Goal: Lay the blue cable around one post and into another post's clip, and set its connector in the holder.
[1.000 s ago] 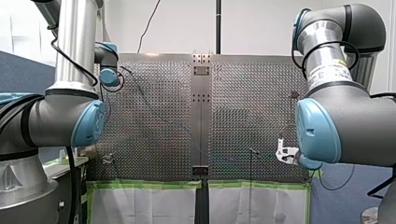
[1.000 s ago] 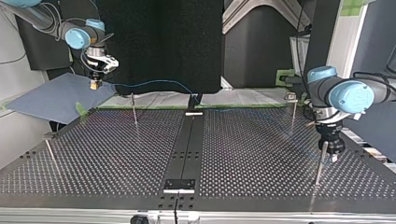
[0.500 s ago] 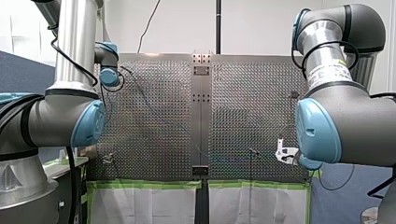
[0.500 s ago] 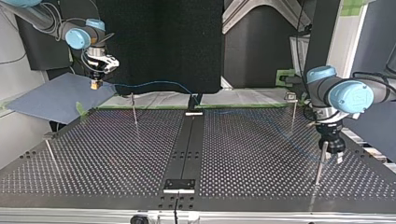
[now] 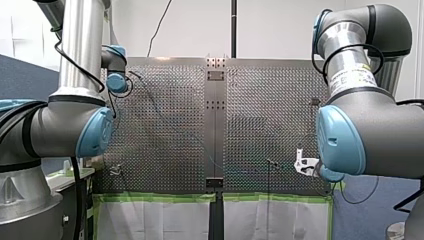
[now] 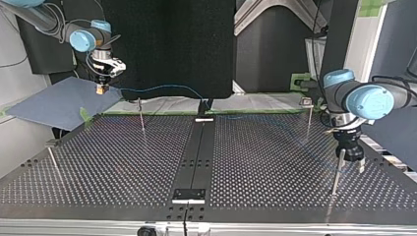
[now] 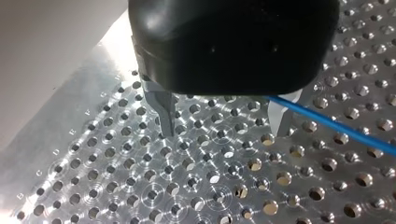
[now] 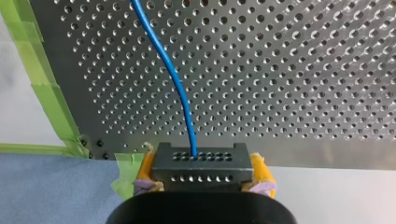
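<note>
A: When you look along my right gripper, what is it holding?

B: Its yellow pads clamp a black connector from both sides. The blue cable leaves the connector's face and runs ahead of the gripper over the perforated table. Green tape edges the table beside the gripper.

A: And my left gripper?

B: Its two metal fingers stand apart above the table, gripping nothing. The cable passes by one finger and trails away to that side; whether it touches is unclear. In the top view this gripper hangs close beside a thin upright post, and the cable runs from there across the table toward the other gripper, well apart.
</note>
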Controlling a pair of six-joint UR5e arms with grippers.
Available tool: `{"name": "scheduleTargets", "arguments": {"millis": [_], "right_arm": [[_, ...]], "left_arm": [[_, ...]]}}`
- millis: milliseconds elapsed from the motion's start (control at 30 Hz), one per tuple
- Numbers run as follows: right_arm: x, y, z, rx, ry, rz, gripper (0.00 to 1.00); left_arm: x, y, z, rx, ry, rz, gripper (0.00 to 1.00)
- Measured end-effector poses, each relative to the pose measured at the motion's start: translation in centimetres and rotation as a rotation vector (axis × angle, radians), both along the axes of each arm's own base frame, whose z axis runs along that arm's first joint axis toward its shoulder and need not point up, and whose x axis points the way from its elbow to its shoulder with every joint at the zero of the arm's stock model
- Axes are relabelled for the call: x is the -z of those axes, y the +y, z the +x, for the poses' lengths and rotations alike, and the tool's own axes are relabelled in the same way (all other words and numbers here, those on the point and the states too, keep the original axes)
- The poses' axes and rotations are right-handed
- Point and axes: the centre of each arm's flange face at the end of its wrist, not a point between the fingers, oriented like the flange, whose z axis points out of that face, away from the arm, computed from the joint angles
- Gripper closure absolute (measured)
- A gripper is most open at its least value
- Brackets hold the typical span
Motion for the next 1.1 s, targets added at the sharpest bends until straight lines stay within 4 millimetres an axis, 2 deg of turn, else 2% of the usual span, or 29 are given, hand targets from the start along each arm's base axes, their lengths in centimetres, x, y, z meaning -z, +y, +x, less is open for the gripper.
{"name": "scheduleTargets", "arguments": {"millis": [367, 733, 1100], "right_arm": [[0.00, 0.04, 0.09, -0.002, 0.001, 0.000, 0.97], [-0.03, 0.03, 0.10, -0.002, 0.003, -0.001, 0.97], [-0.01, 0.03, 0.11, -0.002, 0.003, -0.001, 0.97]], "left_arm": [[-0.01, 0.19, -0.02, 0.004, -0.028, -0.093, 0.01], [-0.78, 0.46, -0.39, -0.025, -0.046, -0.100, 0.01], [-0.89, -0.09, -0.44, -0.013, -0.048, -0.102, 0.01]]}}
